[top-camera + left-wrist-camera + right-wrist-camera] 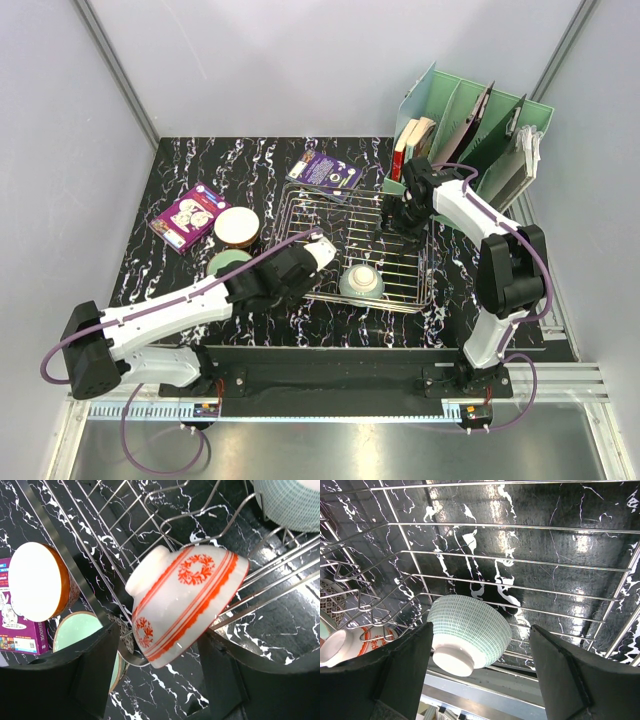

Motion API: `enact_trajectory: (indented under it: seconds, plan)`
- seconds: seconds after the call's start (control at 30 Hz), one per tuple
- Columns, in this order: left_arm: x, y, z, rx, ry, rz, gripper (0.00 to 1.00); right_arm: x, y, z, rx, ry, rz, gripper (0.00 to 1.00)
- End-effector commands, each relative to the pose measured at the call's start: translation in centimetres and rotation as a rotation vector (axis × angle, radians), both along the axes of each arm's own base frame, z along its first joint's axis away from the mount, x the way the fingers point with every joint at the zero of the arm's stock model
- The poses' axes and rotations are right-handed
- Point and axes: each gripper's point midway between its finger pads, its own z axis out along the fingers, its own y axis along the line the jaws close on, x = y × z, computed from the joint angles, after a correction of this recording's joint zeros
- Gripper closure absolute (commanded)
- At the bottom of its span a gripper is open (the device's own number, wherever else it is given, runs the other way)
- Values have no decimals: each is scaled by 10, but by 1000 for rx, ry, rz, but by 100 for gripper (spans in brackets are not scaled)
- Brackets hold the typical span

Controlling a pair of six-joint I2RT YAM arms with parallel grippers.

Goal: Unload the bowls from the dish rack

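The chrome wire dish rack (400,262) stands mid-table. A white bowl with red floral bands (187,602) lies tilted, foot up, on the rack's left corner wires. My left gripper (159,635) is open with a finger on each side of it; the left finger stands apart from it. It does not show in the top view (320,252). A grey-green patterned bowl (467,630) sits upside down in the rack's near part (361,282). My right gripper (481,630) is open and empty above the rack's far right (395,225). An orange bowl (238,226) and a celadon bowl (228,262) stand on the table left of the rack.
A purple box (188,217) lies at the left and a purple book (325,170) behind the rack. A mint-green file organizer (470,130) with books stands at the back right. Grey enclosure walls stand on three sides.
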Motion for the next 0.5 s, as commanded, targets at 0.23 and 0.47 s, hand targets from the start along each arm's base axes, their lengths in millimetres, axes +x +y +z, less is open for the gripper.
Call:
enact_trajectory:
  seconds: [0.23,0.47]
  plan:
    - [10,-16,12,-94,-44,-9,63,5,1,-1,14,-17,25,15]
    - [5,-15,10,-112,-34,-25,83,5,2,-10,13,11,28,16]
